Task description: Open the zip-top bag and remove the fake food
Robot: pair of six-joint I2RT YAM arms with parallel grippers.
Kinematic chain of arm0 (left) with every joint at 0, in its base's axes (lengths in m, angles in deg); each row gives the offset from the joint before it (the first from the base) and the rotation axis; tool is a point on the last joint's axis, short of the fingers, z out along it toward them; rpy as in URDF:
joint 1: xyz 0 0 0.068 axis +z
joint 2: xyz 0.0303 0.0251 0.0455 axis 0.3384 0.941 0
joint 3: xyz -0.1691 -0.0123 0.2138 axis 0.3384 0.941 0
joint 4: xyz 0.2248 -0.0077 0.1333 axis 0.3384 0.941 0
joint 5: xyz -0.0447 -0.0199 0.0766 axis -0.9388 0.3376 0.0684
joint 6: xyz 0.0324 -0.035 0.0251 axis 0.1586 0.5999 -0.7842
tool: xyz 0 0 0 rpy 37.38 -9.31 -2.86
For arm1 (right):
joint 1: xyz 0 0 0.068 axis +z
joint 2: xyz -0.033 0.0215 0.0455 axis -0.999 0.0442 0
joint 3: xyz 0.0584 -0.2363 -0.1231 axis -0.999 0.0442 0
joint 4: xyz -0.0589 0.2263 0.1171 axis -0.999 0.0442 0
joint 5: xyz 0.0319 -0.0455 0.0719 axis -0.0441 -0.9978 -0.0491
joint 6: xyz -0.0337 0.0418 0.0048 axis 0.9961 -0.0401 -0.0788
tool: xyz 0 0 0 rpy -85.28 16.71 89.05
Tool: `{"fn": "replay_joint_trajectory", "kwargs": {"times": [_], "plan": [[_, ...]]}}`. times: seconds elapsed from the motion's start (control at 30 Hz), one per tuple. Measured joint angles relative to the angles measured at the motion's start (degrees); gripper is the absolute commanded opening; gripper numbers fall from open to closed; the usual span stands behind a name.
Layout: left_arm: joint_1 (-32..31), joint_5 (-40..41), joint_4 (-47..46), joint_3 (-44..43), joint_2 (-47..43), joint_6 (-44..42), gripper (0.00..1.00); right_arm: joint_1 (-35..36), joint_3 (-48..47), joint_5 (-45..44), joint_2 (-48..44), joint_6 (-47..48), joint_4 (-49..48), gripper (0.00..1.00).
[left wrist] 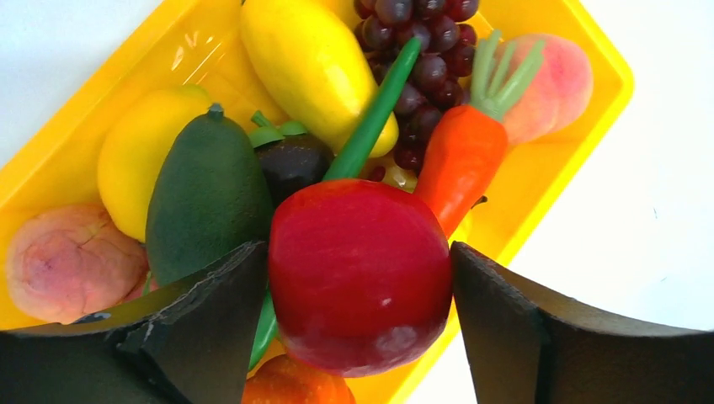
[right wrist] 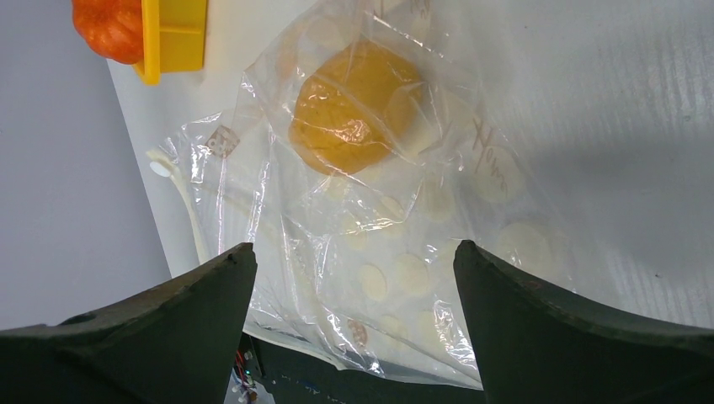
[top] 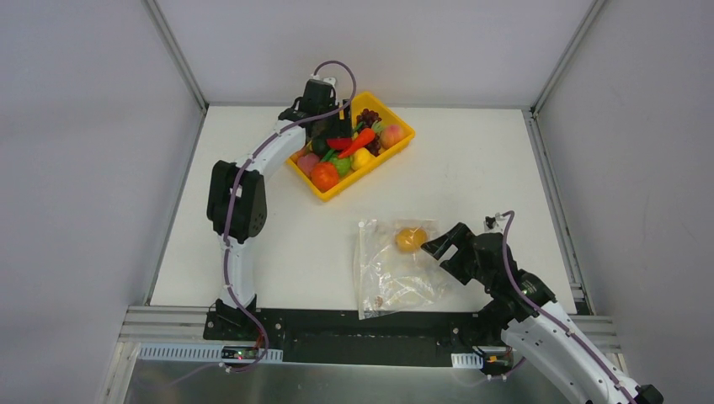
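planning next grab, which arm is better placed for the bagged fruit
Right: the right fingers hang open over the zip-top bag and its yellow-orange fruit; left fingers are at the yellow tray.

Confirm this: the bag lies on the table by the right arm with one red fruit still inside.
One thing is wrong: the fruit still inside the bag is yellow-orange, not red; the right wrist view shows it. The bag does lie on the table by the right arm.
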Motion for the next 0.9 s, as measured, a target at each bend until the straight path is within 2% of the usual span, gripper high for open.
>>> {"fn": "replay_joint_trajectory", "kwargs": {"times": [0.2, 0.3, 0.67, 0.8, 0.9], "plan": [[-0.2, -1.6, -1.3, -0.5, 0.0, -1.7, 0.89, 0.0, 0.0, 0.4, 0.2, 0.0, 0.0, 0.91], [-0.2, -1.6, -1.4, -0.5, 0.0, -2.2, 0.99, 0.0, 0.0, 0.7, 0.2, 0.0, 0.0, 0.91], [-0.1, -1.6, -1.0, -0.5, -1.2, -2.9, 0.99, 0.0, 0.0, 1.1, -0.2, 0.0, 0.6, 0.91], [0.4, -1.6, 0.3, 0.0, -5.4, -1.7, 0.99, 0.0, 0.1, 1.1, -0.1, 0.0, 0.6, 0.91], [1.8, -1.6, 0.0, 3.4, -11.8, 1.4, 0.99, 0.0, 0.2, 1.3, -0.1, 0.0, 0.5, 0.91]]}}
